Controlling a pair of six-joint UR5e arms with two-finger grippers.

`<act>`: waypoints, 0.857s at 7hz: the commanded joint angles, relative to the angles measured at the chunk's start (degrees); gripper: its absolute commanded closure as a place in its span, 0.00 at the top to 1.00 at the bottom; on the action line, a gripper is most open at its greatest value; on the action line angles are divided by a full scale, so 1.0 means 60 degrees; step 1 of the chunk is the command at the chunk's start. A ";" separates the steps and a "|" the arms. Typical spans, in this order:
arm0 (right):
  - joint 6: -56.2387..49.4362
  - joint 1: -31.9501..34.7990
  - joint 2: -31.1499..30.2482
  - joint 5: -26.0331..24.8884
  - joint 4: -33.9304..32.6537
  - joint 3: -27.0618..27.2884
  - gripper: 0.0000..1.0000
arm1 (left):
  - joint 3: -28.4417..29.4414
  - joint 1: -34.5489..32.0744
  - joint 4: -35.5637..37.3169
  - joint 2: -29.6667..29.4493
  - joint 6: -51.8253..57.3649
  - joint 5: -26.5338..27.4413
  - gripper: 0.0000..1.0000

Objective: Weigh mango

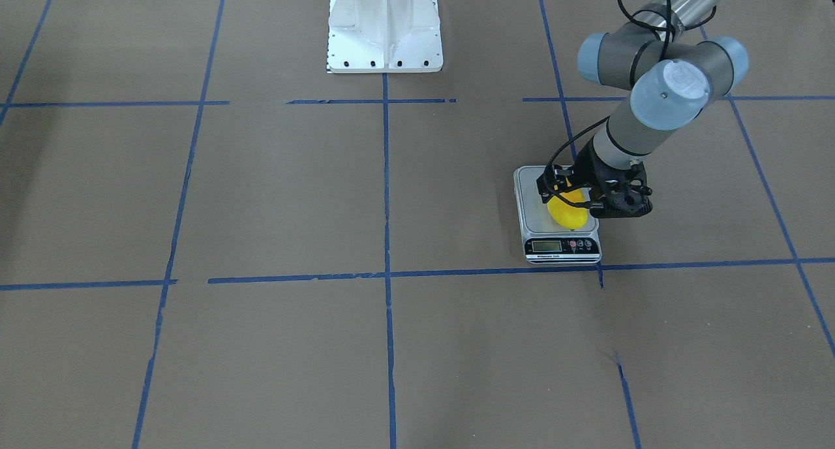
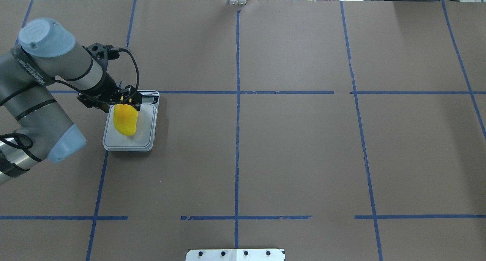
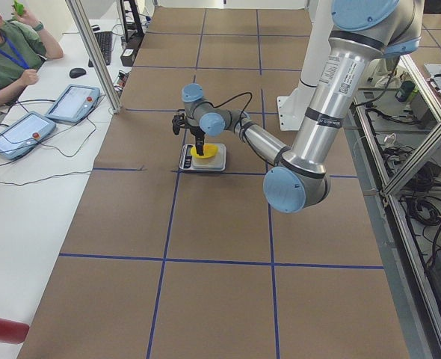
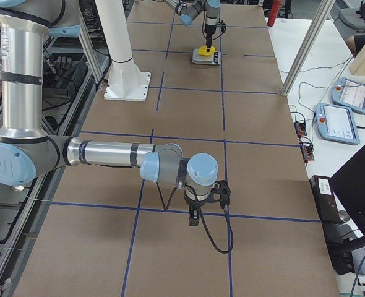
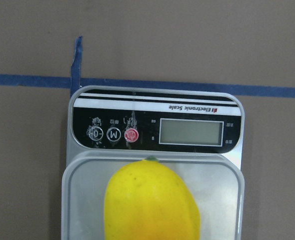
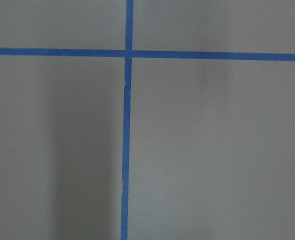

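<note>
The mango is bright yellow and lies over the steel platform of the scale on the robot's left side of the table. My left gripper points down over it and is wide open. In the overhead view the mango sits under that gripper. The left wrist view shows the mango close below, over the scale, whose display is blank. I cannot tell whether the mango touches the platform. My right gripper hangs low over bare table; whether it is open or shut I cannot tell.
Brown paper with blue tape lines covers the table. The robot's white base stands at the table's middle. An operator sits with tablets beyond the far edge.
</note>
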 commanded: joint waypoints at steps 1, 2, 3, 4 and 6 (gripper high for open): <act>0.0000 0.0000 0.0000 0.0000 0.0008 0.0000 1.00 | -0.1370 -0.1142 0.1015 0.0520 0.0801 -0.0069 1.00; 0.0000 0.0000 0.0000 0.0000 -0.0006 0.0000 1.00 | -0.1552 -0.1931 0.1966 0.0552 0.2548 -0.0069 1.00; 0.0000 0.0000 0.0000 0.0000 0.0008 0.0000 1.00 | -0.1423 -0.3084 0.2527 0.0711 0.4988 -0.0084 1.00; 0.0000 0.0000 0.0000 0.0000 -0.0006 0.0000 1.00 | -0.1393 -0.4140 0.2533 0.1554 0.7129 -0.0113 1.00; 0.0000 0.0000 0.0000 0.0000 0.0008 0.0000 1.00 | -0.0054 -0.6165 0.2474 0.2367 1.0157 -0.0709 1.00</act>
